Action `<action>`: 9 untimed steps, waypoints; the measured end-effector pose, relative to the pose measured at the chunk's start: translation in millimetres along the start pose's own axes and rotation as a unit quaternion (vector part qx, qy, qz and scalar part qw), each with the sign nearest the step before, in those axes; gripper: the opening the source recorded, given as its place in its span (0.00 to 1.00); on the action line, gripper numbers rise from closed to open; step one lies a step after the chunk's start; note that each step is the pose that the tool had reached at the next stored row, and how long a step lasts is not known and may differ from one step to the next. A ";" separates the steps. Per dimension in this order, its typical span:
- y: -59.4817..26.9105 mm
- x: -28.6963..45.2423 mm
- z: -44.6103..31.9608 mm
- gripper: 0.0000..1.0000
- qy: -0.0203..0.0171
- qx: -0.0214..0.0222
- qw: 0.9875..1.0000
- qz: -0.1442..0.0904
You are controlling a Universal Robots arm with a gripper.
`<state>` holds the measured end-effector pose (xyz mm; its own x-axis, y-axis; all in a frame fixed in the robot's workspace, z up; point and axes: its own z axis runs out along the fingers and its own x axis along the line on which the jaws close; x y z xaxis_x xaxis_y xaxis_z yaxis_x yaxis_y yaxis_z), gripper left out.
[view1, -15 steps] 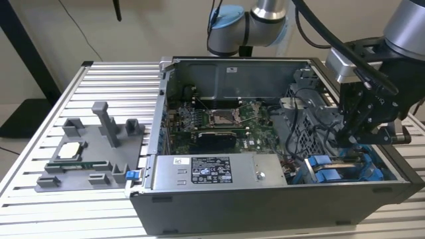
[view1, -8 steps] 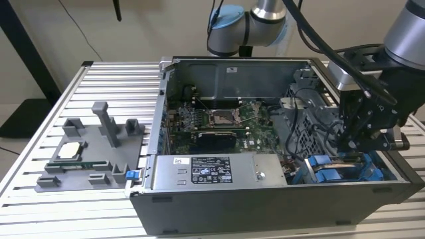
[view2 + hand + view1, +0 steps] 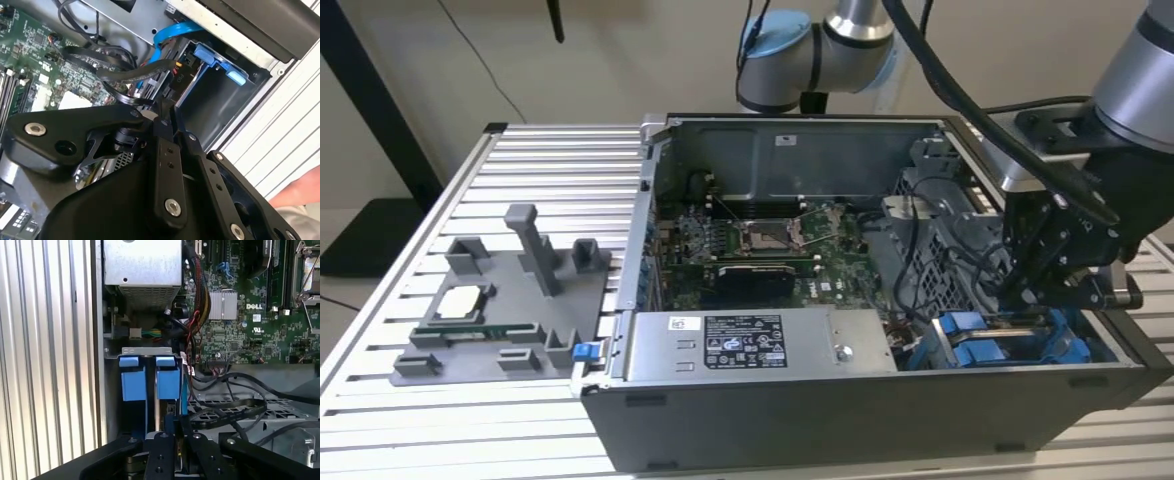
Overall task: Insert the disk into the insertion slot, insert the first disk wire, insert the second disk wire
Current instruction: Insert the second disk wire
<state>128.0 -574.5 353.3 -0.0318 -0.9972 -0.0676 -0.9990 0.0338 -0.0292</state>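
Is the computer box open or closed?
Open. The side of the computer case is off, so the green motherboard and the cables inside show, and the gripper reaches in.

Open computer case (image 3: 854,400) on a ribbed metal worktop (image 3: 534,160); green motherboard (image 3: 747,245) inside, grey fixture tray (image 3: 500,310) right beside it toward exterior view's left.
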 end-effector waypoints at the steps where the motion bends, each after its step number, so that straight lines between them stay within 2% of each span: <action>1: -1.0 0.0 0.6 0.00 0.000 -0.003 1.000 0.000; 5: -5.8 0.0 3.6 0.00 0.000 -0.014 1.000 0.001; 9: -11.0 0.0 6.1 0.00 -0.003 -0.021 1.000 0.002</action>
<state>139.2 -574.5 347.6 -0.0348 -0.9967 -0.0732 -0.9993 0.0339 0.0133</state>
